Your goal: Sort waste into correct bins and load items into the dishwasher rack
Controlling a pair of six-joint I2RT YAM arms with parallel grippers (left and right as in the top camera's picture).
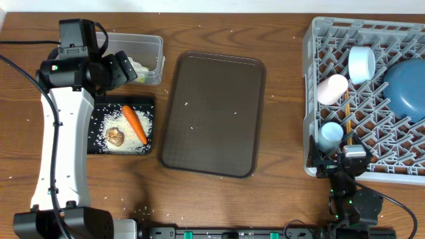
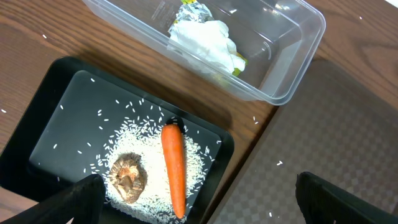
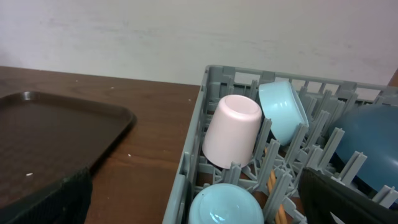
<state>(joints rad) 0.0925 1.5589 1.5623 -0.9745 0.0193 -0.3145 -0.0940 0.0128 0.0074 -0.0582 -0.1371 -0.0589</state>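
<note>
Table (image 1: 279, 199): dark brown wood, streaky grain.
Wall (image 3: 155, 37): plain off-white, rising behind the table's far edge.
Light: soft, even; faint sheen on the table.

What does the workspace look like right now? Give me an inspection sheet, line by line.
Surface: wooden table, stray grains scattered on it.
Waste: carrot, brown lump and rice lie in the black tray; tissue and wrapper lie in the clear tub.
Dishes: large blue bowl, small light blue bowl, pinkish cup, light blue cup and chopsticks are in the grey rack.
Clutter: brown serving tray, only a few grains on it.
Grippers: left claw open above the black tray, holding nothing; right claw open at the rack's near edge, holding nothing.
Cables: black cable at the left edge; second cable by the right arm.
Surroundings: white wall.
</note>
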